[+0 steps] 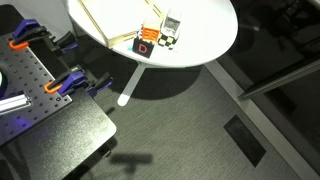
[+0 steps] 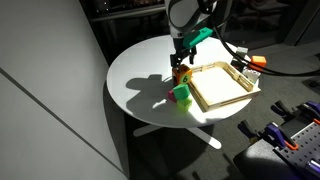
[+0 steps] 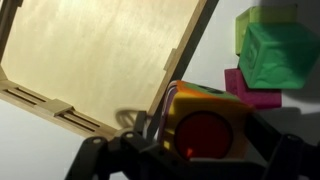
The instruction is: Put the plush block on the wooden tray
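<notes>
In the wrist view the plush block (image 3: 205,118), orange-yellow with a red round patch, sits between my gripper's (image 3: 200,152) dark fingers, which close on its sides. It is just beside the right edge of the wooden tray (image 3: 100,50), a large pale flat tray. In an exterior view my gripper (image 2: 180,62) points down over the block (image 2: 178,74) at the far left corner of the tray (image 2: 225,88). I cannot tell whether the block touches the table. The gripper (image 1: 168,24) and tray (image 1: 105,18) also show in an exterior view.
A green block (image 3: 275,50) rests on a magenta block (image 3: 250,92) right of the plush block; they also show in an exterior view (image 2: 182,93). An orange cube and a black block with a red mark sit near the round white table's edge (image 1: 215,45). Orange clamps (image 1: 62,86) stand on the bench.
</notes>
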Tool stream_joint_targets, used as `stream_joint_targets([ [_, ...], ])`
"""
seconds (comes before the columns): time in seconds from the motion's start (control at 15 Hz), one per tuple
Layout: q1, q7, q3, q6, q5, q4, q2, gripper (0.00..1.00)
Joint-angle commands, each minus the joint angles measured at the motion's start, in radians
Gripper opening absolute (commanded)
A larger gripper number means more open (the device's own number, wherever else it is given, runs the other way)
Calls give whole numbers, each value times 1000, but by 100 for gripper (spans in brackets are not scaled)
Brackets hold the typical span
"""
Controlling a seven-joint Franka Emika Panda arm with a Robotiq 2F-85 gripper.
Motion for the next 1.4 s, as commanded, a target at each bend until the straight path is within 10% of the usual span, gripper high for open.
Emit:
stream_joint_targets([
  [0.0, 11, 30, -10, -9, -19, 35, 26, 100],
  [0.13, 7, 25, -7, -10, -12, 34, 26, 100],
  [0.2, 5, 22, -5, -10, -9, 34, 25, 75],
  [0.87, -9, 8, 4, -14, 11, 45, 15, 2],
  [1.33, -17, 0, 10, -11, 21, 28, -17, 1],
])
